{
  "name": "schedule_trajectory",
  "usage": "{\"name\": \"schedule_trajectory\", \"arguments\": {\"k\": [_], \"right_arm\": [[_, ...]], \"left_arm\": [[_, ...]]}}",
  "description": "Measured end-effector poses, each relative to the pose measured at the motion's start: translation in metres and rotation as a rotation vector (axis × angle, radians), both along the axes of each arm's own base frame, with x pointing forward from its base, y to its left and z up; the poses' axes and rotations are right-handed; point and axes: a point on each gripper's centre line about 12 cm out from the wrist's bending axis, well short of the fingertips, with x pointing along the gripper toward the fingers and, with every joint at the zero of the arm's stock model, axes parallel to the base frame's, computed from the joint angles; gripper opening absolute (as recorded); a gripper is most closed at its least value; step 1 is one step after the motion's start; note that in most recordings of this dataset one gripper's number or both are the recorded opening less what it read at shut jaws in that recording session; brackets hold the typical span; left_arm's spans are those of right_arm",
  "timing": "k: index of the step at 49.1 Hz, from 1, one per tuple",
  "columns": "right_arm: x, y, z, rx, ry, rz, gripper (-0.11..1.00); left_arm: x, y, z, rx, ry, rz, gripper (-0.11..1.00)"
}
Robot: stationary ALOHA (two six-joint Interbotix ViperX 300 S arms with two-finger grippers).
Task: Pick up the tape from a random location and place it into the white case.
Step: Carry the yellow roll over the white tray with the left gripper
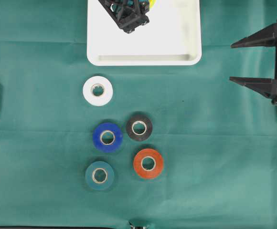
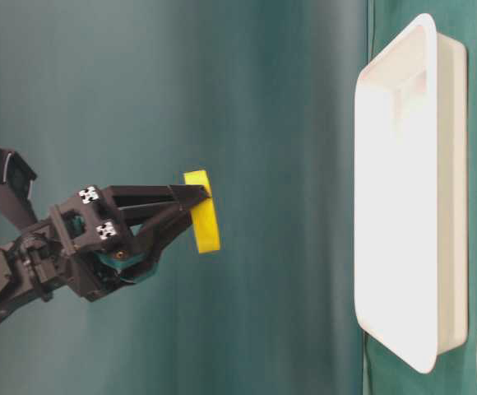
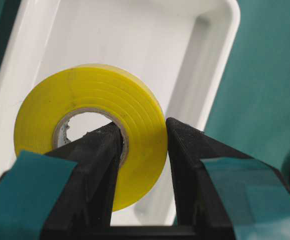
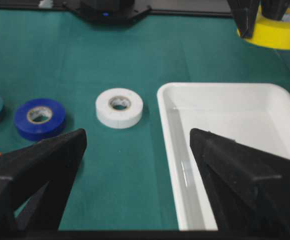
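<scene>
L gripper (image 3: 142, 137) pinching wall of yellow tape (image 3: 87, 125), one finger through the core, for carry; held clear above white case (image 1: 143, 59), upper centre of overhead view, pending release. R gripper (image 1: 255, 62) spread wide, idle at right edge.

A tabletop covered in creased teal-green cloth (image 1: 224, 157) carries a shallow white rectangular plastic case (image 1: 143, 59) at its far edge. Below it lie five tape rolls, apart from one another: a white roll (image 1: 98, 90), a black roll (image 1: 139, 127), a blue roll (image 1: 107, 137), an orange-red roll (image 1: 148, 163) and a teal roll (image 1: 99, 175), probably flat.
</scene>
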Motion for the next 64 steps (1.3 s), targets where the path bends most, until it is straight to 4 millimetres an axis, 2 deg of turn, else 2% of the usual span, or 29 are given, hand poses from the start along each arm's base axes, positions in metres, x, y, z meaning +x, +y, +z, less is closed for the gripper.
{"name": "schedule_trajectory", "arguments": {"k": [8,12,28,32,46,64], "right_arm": [[0.000,0.000,0.000,0.000,0.002,0.000,0.93],[0.001,0.000,0.000,0.000,0.003,0.000,0.93],[0.001,0.000,0.000,0.000,0.002,0.000,0.93],[0.001,0.000,0.000,0.000,0.003,0.002,0.93],[0.000,0.000,-0.001,-0.001,0.009,0.000,0.93],[0.001,0.000,-0.002,0.001,0.014,0.002,0.93]], "left_arm": [[0.000,0.001,-0.009,0.002,-0.006,0.001,0.25],[0.000,0.002,-0.020,-0.001,0.001,0.004,0.25],[0.003,0.016,-0.097,-0.016,0.038,0.034,0.25],[0.004,0.020,-0.109,-0.015,0.035,0.041,0.25],[0.004,0.038,-0.143,-0.013,0.029,0.076,0.25],[0.007,0.043,-0.187,-0.034,0.094,0.075,0.25]]}}
